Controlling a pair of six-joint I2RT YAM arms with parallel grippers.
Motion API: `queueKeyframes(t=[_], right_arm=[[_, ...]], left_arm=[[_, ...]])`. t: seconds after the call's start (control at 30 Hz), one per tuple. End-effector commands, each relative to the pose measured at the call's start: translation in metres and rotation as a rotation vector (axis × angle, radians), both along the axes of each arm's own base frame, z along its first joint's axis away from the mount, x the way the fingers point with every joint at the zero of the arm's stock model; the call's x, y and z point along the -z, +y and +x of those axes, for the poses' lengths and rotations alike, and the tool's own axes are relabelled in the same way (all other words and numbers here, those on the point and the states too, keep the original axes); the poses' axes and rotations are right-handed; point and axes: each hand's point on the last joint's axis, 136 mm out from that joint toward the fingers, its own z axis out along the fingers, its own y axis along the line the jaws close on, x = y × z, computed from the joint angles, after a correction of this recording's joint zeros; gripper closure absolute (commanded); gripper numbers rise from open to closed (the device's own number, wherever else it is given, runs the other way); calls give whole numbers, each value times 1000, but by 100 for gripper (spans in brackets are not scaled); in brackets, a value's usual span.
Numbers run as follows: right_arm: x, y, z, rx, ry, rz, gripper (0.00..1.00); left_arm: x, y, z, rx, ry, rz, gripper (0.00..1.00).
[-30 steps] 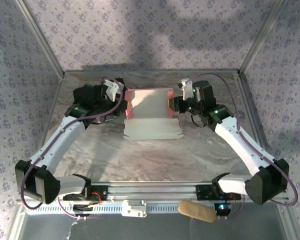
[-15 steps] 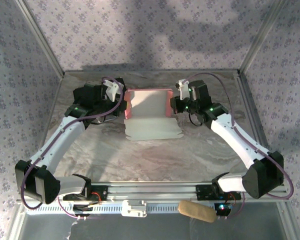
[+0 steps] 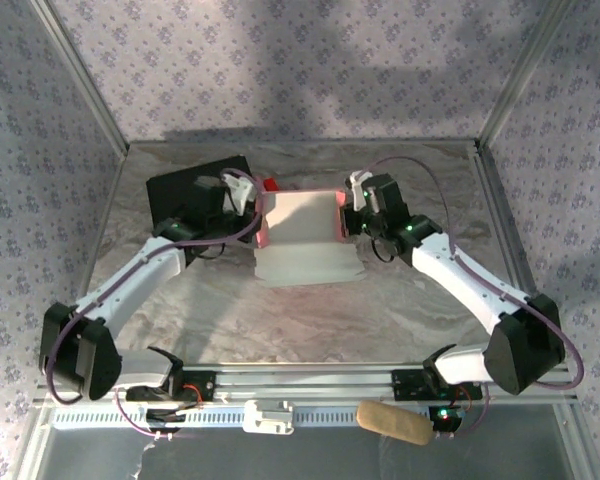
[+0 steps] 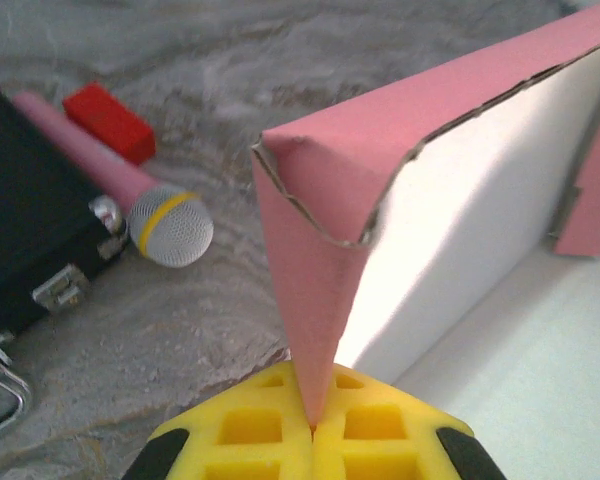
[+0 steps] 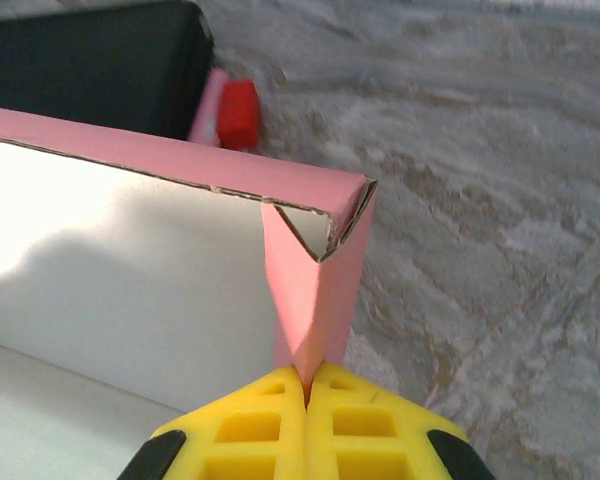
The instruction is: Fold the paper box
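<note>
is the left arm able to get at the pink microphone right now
Probably not as is: the left gripper is shut on a side flap of the paper box. The microphone lies close, beside the black case, with nothing between, so it looks reachable once the flap is released.

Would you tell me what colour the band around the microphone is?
The band is yellow; the left wrist view shows it best.

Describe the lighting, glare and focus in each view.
Top external: soft, broad shadows on the back wall. Left wrist: the white inner side of the paper box is washed out, the left tool blurred close up. Right wrist: similar glare at left, the right tool soft.
</note>
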Motion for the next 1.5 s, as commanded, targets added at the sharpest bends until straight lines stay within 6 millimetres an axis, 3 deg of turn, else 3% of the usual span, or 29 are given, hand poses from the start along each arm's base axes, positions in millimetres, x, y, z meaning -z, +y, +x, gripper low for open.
queueKeyframes(t=[0.0,0.23,0.4,0.53,0.83,1.47], right_arm=[[22,10,0,23,23,2,100],[84,6,-9,129,165,-90,100],[107,0,-12,189,189,-116,100],[115,-4,-13,206,207,-140,100],[130,-11,-19,216,249,-121,100],[143,-26,-29,238,301,-94,83]], left_arm=[[27,-14,6,-48,-17,19,100],[96,-30,4,-111,69,167,100],[114,-25,2,-211,35,285,100],[118,-23,-1,-260,-14,395,100],[115,-21,-9,-295,-69,424,100],[106,-19,-10,-303,-87,425,100]])
